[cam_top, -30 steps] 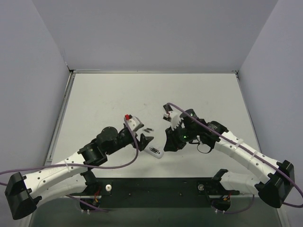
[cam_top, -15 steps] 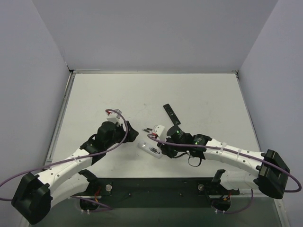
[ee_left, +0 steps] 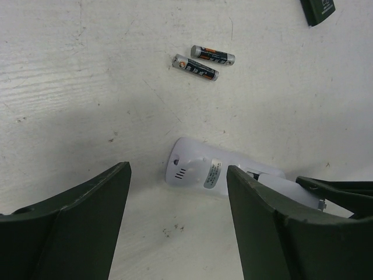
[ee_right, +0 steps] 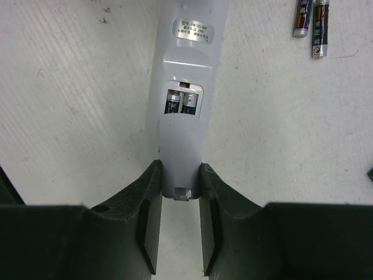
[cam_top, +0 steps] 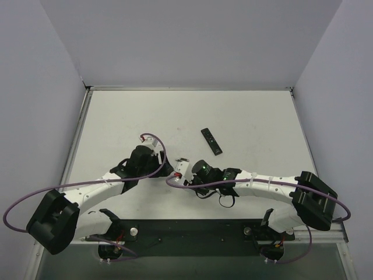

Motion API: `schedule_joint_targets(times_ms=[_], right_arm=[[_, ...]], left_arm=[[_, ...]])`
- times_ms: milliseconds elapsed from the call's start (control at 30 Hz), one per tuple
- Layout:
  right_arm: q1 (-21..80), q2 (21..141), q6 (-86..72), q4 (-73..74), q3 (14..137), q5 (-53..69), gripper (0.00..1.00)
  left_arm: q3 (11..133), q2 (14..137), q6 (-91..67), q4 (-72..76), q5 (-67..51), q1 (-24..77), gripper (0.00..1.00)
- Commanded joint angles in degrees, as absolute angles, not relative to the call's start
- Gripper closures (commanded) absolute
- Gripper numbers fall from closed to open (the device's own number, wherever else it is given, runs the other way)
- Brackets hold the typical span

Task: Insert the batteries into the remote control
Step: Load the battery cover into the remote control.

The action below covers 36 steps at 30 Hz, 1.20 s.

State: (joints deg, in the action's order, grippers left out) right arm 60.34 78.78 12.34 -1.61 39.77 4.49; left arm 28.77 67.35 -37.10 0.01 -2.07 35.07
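The remote control (ee_right: 186,58) lies white back up on the table, its label toward the far end. Its battery bay (ee_right: 182,102) shows two cells inside, and the cover below it is partly slid. My right gripper (ee_right: 180,175) is shut on the remote's near end. Two loose batteries (ee_left: 213,55) (ee_left: 195,67) lie side by side beyond the remote (ee_left: 204,172). My left gripper (ee_left: 178,181) hangs open at the remote's rounded end, which shows between its fingers. From above, both grippers (cam_top: 166,169) (cam_top: 187,178) meet mid-table and cover the remote.
A slim black remote (cam_top: 211,142) lies on the table beyond the right gripper; its corner shows at the top right of the left wrist view (ee_left: 317,11). Grey walls enclose the table on three sides. Purple cables loop off both arms.
My right gripper moved left and down onto the remote's near end. The left gripper drew back to the left, off the remote, and its jaws narrowed a little.
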Motion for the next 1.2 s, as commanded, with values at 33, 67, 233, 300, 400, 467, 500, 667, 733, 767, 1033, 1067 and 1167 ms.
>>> schedule_joint_targets(times_ms=[33, 67, 233, 300, 400, 467, 500, 667, 733, 767, 1033, 1067, 1167], right_arm=[[61.5, 80.1, 13.8, -4.0, 42.5, 2.5, 0.97], [61.6, 80.0, 13.6, -4.3, 42.5, 2.5, 0.97], [61.7, 79.5, 12.7, -6.2, 42.3, 2.0, 0.97], [61.8, 79.9, 12.3, -6.5, 42.4, 1.6, 0.97], [61.8, 80.8, 11.7, -7.2, 42.5, 1.0, 0.97], [61.8, 81.2, 11.4, -7.6, 42.4, 0.5, 0.97], [61.8, 81.4, 11.2, -7.7, 42.5, 0.5, 0.98], [61.8, 82.4, 10.2, -7.3, 42.9, 1.1, 0.98], [61.9, 82.6, 9.7, -6.9, 42.9, 1.2, 0.98], [61.8, 82.6, 9.4, -6.7, 42.9, 1.2, 0.98], [62.0, 84.7, 7.9, -5.8, 43.7, 0.2, 0.98], [62.1, 84.8, 7.6, -5.7, 43.8, 0.2, 0.98], [62.2, 85.3, 6.6, -5.0, 44.1, 0.2, 0.98]], left_arm=[[31.2, 69.3, -36.2, 1.2, -3.9, 34.6, 0.25], [31.1, 69.5, -36.3, 1.6, -3.9, 34.6, 0.26], [30.6, 71.5, -36.9, 3.2, -4.9, 34.6, 0.32], [30.5, 72.2, -37.2, 4.0, -5.7, 34.7, 0.36], [30.6, 73.8, -37.5, 4.9, -6.7, 34.7, 0.41], [30.6, 74.7, -37.6, 5.4, -6.9, 34.7, 0.43], [30.6, 75.0, -37.7, 5.5, -7.1, 34.7, 0.43], [30.1, 75.7, -38.2, 6.3, -7.5, 34.7, 0.43], [29.9, 75.8, -38.6, 6.7, -7.6, 34.7, 0.43], [29.8, 75.8, -38.7, 6.9, -7.8, 34.8, 0.44], [28.7, 75.3, -39.9, 8.1, -8.7, 34.8, 0.44], [28.7, 75.4, -40.1, 8.0, -8.8, 34.9, 0.44], [28.4, 75.1, -40.3, 8.3, -9.0, 35.0, 0.45]])
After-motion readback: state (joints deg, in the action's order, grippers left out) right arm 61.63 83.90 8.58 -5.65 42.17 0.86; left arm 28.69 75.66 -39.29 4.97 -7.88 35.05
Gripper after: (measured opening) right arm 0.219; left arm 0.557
